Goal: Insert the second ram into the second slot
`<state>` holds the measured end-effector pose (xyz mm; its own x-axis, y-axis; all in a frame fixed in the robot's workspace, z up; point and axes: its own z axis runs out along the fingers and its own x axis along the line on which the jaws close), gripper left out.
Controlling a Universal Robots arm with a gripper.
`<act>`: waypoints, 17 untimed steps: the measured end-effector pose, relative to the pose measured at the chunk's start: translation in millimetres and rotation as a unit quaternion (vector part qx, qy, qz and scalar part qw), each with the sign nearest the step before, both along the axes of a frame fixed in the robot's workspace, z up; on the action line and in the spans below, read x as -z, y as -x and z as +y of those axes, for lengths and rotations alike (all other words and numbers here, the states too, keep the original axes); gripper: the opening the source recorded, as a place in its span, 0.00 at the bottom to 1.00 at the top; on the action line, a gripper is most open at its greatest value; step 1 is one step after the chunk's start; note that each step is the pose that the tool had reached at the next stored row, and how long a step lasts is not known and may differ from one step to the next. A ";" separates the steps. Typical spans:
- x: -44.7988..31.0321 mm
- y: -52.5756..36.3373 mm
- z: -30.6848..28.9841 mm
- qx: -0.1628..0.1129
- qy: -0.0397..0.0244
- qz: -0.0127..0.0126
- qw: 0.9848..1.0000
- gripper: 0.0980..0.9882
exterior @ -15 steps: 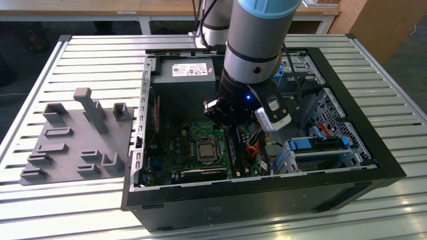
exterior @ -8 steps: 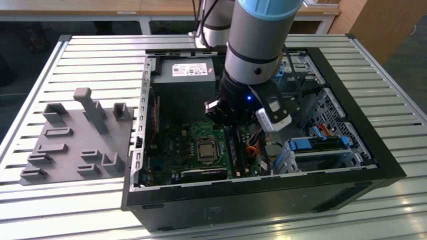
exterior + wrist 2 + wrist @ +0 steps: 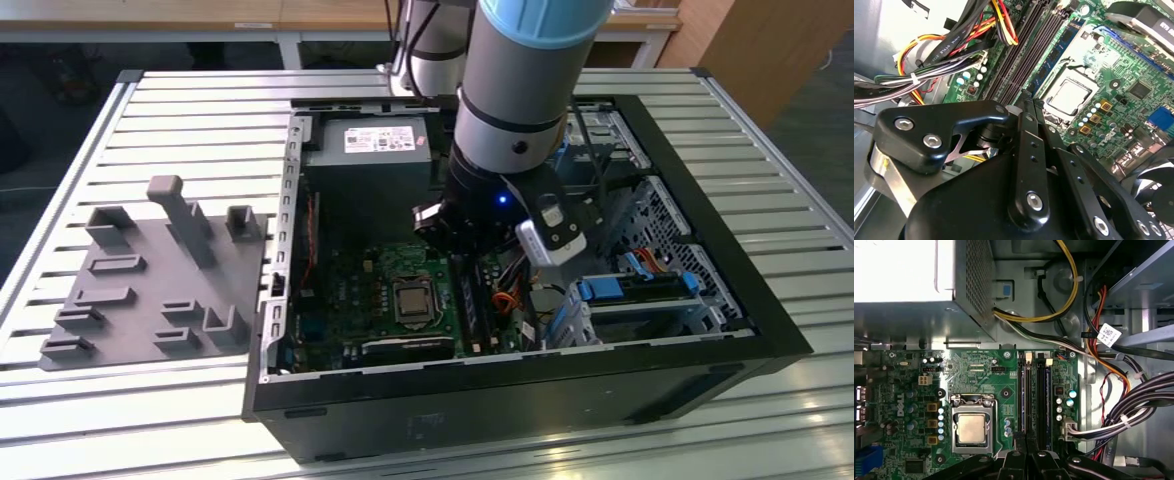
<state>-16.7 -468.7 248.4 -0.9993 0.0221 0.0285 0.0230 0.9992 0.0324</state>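
Note:
The second ram (image 3: 1061, 47), a blue stick with dark chips, stands on edge in the memory slot beside the CPU socket (image 3: 1069, 95). From above it reads as a thin blue line (image 3: 1022, 395). My gripper (image 3: 1028, 105) is low inside the open computer case (image 3: 761, 330), its black fingers (image 3: 1015, 460) shut together with nothing seen between them. Their tips sit at the near end of that stick; whether they touch it I cannot tell. In the exterior view the gripper (image 3: 461, 250) hangs over the motherboard's slots.
Bundled cables (image 3: 1124, 415) crowd the side of the slots away from the socket. The power supply (image 3: 380, 145) sits at the case's far end, and a drive cage (image 3: 641, 290) is on the exterior view's right. A grey fixture plate (image 3: 147, 270) lies outside the case.

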 end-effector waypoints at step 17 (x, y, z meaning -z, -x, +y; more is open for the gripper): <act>13.6 -3.2 0.0 -0.004 0.000 0.002 1.000 0.02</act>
<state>-13.5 -468.7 234.8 -0.9994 0.0150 0.0324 0.0161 0.9993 0.0329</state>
